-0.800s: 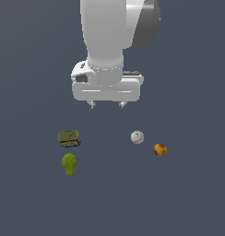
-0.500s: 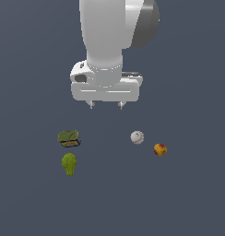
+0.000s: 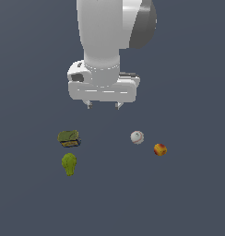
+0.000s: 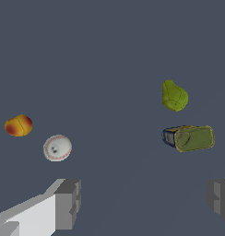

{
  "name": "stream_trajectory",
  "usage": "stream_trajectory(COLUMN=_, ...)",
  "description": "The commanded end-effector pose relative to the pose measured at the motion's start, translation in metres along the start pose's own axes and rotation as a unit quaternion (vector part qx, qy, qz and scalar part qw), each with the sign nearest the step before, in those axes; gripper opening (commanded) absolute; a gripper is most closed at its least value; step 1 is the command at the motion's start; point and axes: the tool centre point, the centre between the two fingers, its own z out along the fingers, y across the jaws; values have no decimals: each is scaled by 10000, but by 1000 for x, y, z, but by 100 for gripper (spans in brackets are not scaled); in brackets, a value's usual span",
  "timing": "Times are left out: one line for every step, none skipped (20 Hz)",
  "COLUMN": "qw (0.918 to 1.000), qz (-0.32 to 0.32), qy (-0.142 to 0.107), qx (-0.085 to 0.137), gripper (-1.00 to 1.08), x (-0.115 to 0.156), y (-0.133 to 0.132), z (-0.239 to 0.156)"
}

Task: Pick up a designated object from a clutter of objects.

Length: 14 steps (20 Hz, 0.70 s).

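Four items lie below the gripper (image 3: 103,105) in the exterior view; the apple (image 3: 160,149) is farthest toward that view's right, just beside the ball (image 3: 137,137). Wrist view: fingers (image 4: 68,203) spread wide and empty, apple (image 4: 18,125) off past the ball (image 4: 57,147), outside the gap.

On the exterior view's right, the apple (image 3: 160,149) lies just beside the baseball (image 3: 137,137). Well apart, on that view's left, the flat box (image 3: 69,138) sits with the lumpy fruit (image 3: 69,164) nearer the camera (close, not touching).
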Motion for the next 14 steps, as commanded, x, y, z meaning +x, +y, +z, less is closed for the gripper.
stream_trajectory(qw=10000, qz=28, qy=-2, qx=5, gripper=100, x=1, y=-2, z=1)
stream_trajectory(qw=10000, qz=51, qy=-2, qx=7, gripper=100, x=1, y=-3, z=2)
stream_trajectory(qw=10000, qz=80, qy=-2, qx=10, gripper=100, x=2, y=-4, z=3)
stream_trajectory(qw=9999, qz=113, qy=-2, qx=13, gripper=100, x=3, y=-6, z=4)
stream_trajectory(qw=9999, qz=150, qy=-2, qx=17, gripper=100, x=4, y=-8, z=5)
stream_trajectory(qw=9998, qz=192, qy=-3, qx=21, gripper=100, x=5, y=-10, z=7)
stream_trajectory(qw=9997, qz=239, qy=-4, qx=27, gripper=100, x=6, y=-12, z=8)
stream_trajectory(qw=9996, qz=290, qy=-5, qx=33, gripper=100, x=7, y=-15, z=10)
stream_trajectory(qw=9994, qz=346, qy=-6, qx=39, gripper=100, x=8, y=-18, z=12)
stream_trajectory(qw=9992, qz=407, qy=-7, qx=45, gripper=100, x=9, y=-21, z=14)
stream_trajectory(qw=9989, qz=473, qy=-9, qx=52, gripper=100, x=11, y=-24, z=16)
stream_trajectory(qw=9985, qz=544, qy=-11, qx=59, gripper=100, x=12, y=-28, z=19)
stream_trajectory(qw=9981, qz=620, qy=-13, qx=67, gripper=100, x=14, y=-31, z=21)
stream_trajectory(qw=9975, qz=701, qy=-15, qx=74, gripper=100, x=15, y=-35, z=24)
